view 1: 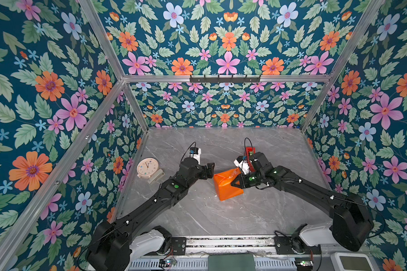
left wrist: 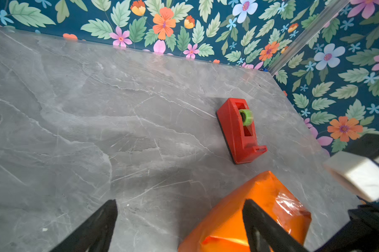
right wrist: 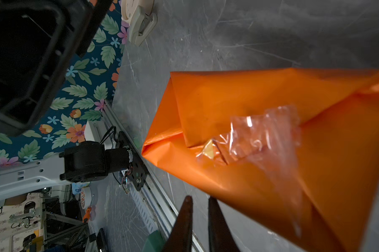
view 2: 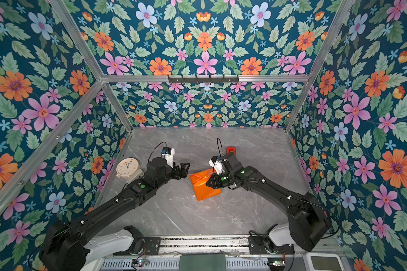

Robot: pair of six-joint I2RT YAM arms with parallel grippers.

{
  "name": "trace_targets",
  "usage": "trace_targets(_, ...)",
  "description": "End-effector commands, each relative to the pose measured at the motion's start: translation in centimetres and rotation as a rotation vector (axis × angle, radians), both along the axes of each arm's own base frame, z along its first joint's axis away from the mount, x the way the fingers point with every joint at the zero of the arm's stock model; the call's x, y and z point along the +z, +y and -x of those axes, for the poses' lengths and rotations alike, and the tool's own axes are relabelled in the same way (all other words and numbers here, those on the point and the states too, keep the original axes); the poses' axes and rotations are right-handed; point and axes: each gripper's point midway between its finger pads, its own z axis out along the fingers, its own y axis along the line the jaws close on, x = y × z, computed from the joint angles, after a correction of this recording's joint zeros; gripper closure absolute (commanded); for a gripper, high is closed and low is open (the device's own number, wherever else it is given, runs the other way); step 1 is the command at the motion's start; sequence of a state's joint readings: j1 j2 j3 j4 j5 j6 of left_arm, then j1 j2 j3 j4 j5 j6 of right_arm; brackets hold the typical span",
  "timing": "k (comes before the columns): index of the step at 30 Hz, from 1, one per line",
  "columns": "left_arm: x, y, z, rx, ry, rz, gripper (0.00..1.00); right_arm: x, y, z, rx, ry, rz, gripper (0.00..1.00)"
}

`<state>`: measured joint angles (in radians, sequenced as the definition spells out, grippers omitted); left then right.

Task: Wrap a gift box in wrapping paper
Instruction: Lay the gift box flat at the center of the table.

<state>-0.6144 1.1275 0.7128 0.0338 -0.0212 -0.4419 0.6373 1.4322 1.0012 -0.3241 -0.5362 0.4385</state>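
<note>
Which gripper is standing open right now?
The left gripper: its jaws stand wide apart by the wrapped gift box, while the right gripper has jaws nearly together with nothing between them.

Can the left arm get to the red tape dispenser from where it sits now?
Probably yes, but tight. The left gripper is open and empty, and bare table leads to the red tape dispenser; however, the right arm crowds it in both top views.

On the grey marble-pattern table, glossy orange wrapping paper lies central, narrow red plastic tape dispenser just behind it, round cream clock well left; my left gripper hangs between clock and paper.
</note>
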Motion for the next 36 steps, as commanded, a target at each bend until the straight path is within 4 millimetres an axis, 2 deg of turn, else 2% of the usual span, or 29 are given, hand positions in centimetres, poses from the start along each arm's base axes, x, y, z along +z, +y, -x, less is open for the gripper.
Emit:
trace_targets(1,0.1,0.6,-0.3,0.018,0.005,0.027,0.08,0.3,0.5,-2.0,-0.027,-0.049,0.028,0.83)
trace_targets(6,0.1,1.5,-0.7,0.053,0.006,0.04,0.08,0.6,1.4,-5.4,-0.068,-0.085,0.066,0.83)
trace_targets(10,0.0,1.6,-0.7,0.058,0.016,0.059,0.08,2.5,1.6,-6.8,-0.078,-0.119,0.045,0.8)
trace_targets(13,0.2,2.0,-0.4,0.066,-0.001,0.064,0.08,3.4,-0.4,-7.1,-0.128,-0.184,0.095,0.77)
trace_targets(16,0.5,3.4,-0.5,0.121,-0.051,0.045,0.07,3.5,-4.9,-8.1,-0.27,-0.261,0.212,0.7)
trace_targets(19,1.0,4.9,-1.1,0.19,-0.112,0.02,0.07,4.2,-10.4,-9.5,-0.455,-0.341,0.314,0.63)
trace_targets(24,2.4,9.0,-3.1,0.379,-0.269,-0.077,0.04,5.0,-20.7,-11.0,-0.831,-0.523,0.518,0.45)
trace_targets(26,2.7,11.0,-4.0,0.455,-0.334,-0.138,0.02,4.8,-24.1,-10.9,-0.953,-0.575,0.59,0.11)
trace_targets(27,2.5,12.4,-4.4,0.505,-0.356,-0.171,0.0,4.6,-25.6,-10.9,-1.005,-0.597,0.624,0.01)
trace_targets(30,1.4,16.2,-5.7,0.625,-0.357,-0.256,0.0,3.0,-29.5,-10.4,-1.127,-0.604,0.701,0.01)
trace_targets(32,0.0,18.1,-6.5,0.666,-0.326,-0.299,0.0,1.6,-31.3,-10.2,-1.186,-0.585,0.703,0.01)
trace_targets(36,-3.7,19.9,-7.7,0.65,-0.261,-0.396,0.0,-1.1,-32.1,-11.0,-1.15,-0.592,0.683,0.01)
